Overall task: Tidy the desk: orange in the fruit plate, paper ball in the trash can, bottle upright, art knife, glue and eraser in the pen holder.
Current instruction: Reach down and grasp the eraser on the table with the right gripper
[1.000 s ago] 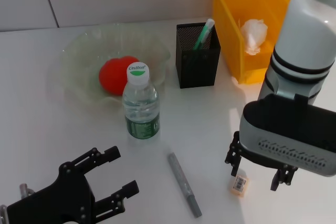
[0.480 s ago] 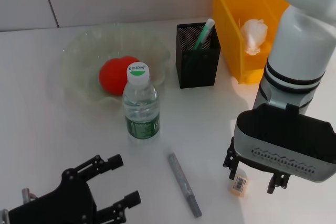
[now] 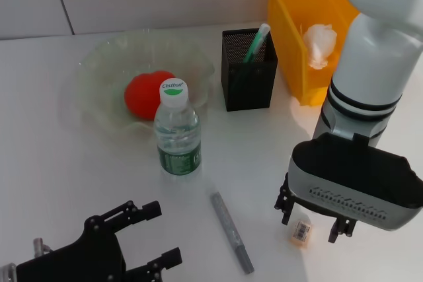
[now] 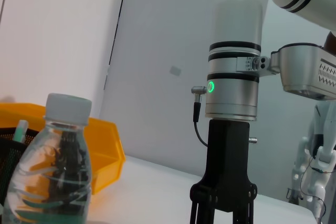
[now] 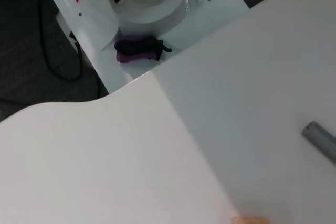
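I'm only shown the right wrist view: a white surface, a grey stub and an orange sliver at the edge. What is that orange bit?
Observer: It's the eraser, lying on the table between the open fingers of the right end effector.
Operator: And the grey stub?
Observer: One end of the art knife, lying flat between the bottle and the eraser.
Operator: Is anything already tidy?
Observer: The orange sits in the fruit plate.
Operator: Where's the other arm?
Observer: The left end effector is low at the table's near edge, open, holding nothing.
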Controlling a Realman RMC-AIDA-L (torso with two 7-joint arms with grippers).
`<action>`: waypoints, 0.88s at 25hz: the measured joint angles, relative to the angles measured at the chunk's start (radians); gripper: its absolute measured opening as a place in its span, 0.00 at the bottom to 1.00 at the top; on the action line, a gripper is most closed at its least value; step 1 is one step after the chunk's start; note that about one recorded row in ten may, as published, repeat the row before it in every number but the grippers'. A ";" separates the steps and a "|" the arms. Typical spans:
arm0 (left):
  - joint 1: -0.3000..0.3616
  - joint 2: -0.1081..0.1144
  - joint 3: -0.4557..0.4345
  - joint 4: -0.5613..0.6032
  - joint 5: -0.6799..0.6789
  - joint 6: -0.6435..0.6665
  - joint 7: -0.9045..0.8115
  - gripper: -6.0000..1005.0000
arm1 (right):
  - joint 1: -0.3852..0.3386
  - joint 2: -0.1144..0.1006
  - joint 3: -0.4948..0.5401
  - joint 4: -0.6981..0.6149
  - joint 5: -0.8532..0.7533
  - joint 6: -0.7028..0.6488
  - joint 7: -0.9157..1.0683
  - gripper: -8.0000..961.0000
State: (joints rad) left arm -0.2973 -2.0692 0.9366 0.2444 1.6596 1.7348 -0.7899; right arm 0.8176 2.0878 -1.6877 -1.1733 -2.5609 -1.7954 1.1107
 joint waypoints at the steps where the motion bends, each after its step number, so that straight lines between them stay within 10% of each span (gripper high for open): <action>1: -0.002 0.000 -0.002 0.000 0.000 0.000 0.000 0.77 | 0.000 0.000 -0.002 0.004 -0.001 0.012 0.000 0.74; 22: -0.013 0.000 0.002 0.001 -0.001 -0.011 -0.014 0.77 | -0.026 0.000 -0.064 0.039 0.000 0.098 0.010 0.68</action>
State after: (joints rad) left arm -0.3099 -2.0693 0.9389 0.2455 1.6583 1.7235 -0.8037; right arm 0.7912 2.0877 -1.7513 -1.1340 -2.5614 -1.6977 1.1205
